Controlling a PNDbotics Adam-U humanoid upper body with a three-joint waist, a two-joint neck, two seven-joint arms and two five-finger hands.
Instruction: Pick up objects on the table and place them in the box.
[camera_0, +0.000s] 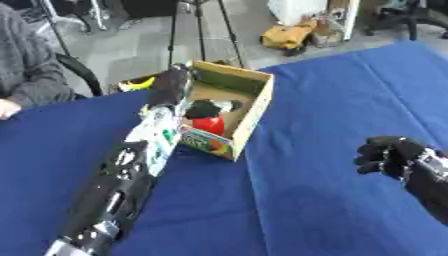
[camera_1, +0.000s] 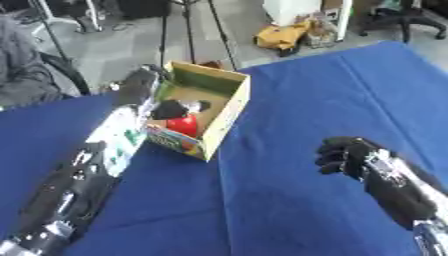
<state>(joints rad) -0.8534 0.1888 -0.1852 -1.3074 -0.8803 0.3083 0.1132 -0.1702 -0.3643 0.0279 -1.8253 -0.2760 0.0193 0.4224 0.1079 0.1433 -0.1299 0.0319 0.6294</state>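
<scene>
**Left hand at the box's rim, with a tipping risk**

The left hand (camera_0: 172, 82) reaches to the far left corner of the open cardboard box with a printed front panel (camera_0: 252, 102). A yellow curved thing (camera_0: 140, 84) shows just beside it, outside the box; whether the fingers hold anything I cannot tell.

The box is light, thin-walled card on a smooth blue cloth-covered surface (camera_0: 332, 125). The forearm lies along its left wall, so a sideways drag could likely slide or tip it.

Inside, just right of the left hand, sits a glossy red rounded object (camera_0: 208, 125).

The right hand (camera_1: 346, 155), black and open and empty, hovers well apart from the box.
</scene>
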